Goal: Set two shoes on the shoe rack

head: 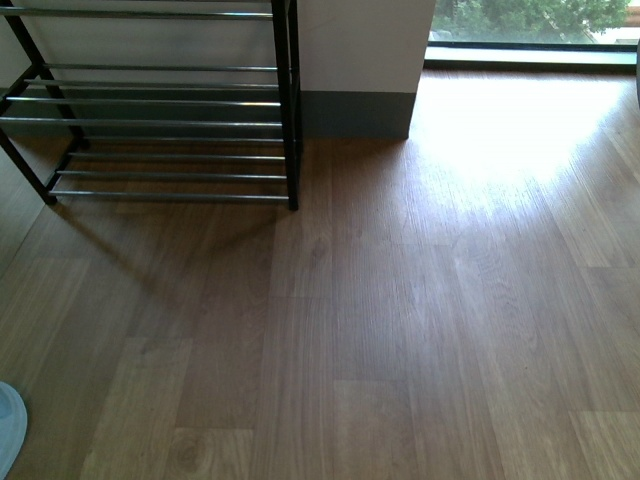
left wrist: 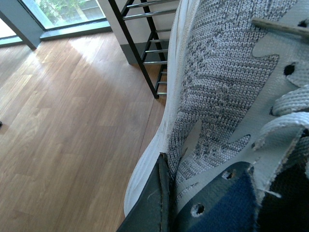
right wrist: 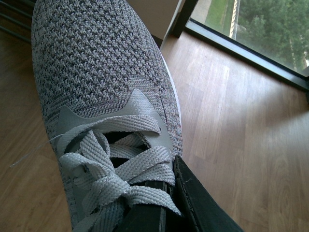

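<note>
On the left wrist feed I see one grey knit lace-up sneaker with a thick white sole (left wrist: 217, 96) filling most of the view, its navy lining close to the lens. The left gripper (left wrist: 161, 203) is clamped on it: one dark finger (left wrist: 149, 212) lies flat against the shoe's outer side at the collar (I can't make out the other finger). The shoe hangs above the floor, and the rack stands beyond its toe, apart from it.

On the right wrist feed, the second grey knit sneaker (right wrist: 96, 63) shows its toe and pale grey flat laces (right wrist: 116, 164). The right gripper (right wrist: 174, 212) is closed on its laced edge, with a black finger (right wrist: 198, 208) pressed along the side of the shoe. This one is also off the floor.

In the front view, the black-framed shoe rack with horizontal chrome bars (head: 170, 120) sits in the upper left of the frame, against the white wall and its grey skirting board (head: 355, 115). Brown wood-plank flooring (head: 400, 330) covers the rest of the frame. A floor-level window (head: 530, 25) in the upper right throws a bright patch across the boards. A pale blue rounded edge (head: 8, 425) pokes in at the lower left corner; too little of it shows for me to name it.
</note>
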You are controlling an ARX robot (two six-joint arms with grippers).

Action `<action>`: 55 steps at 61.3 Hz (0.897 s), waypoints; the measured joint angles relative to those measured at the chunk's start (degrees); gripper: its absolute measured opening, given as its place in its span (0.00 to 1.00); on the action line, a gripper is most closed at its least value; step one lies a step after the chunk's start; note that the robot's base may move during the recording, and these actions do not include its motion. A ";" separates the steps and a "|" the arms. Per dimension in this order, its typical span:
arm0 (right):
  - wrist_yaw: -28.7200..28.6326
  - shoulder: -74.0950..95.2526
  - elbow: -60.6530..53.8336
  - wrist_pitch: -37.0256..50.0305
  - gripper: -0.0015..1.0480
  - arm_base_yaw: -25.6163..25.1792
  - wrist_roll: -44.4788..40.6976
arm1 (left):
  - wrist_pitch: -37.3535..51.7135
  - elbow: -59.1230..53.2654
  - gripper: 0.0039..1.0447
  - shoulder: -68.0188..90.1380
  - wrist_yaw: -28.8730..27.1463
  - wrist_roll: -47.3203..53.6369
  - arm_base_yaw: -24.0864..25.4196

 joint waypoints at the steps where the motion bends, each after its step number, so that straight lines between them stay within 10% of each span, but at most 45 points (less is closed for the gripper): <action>1: 0.00 0.00 0.00 0.00 0.01 0.00 0.00 | 0.00 0.00 0.02 0.00 0.00 0.00 -0.02; 55: 0.44 0.00 0.00 0.00 0.01 -0.04 0.00 | 0.00 0.00 0.02 0.04 0.52 0.00 -0.07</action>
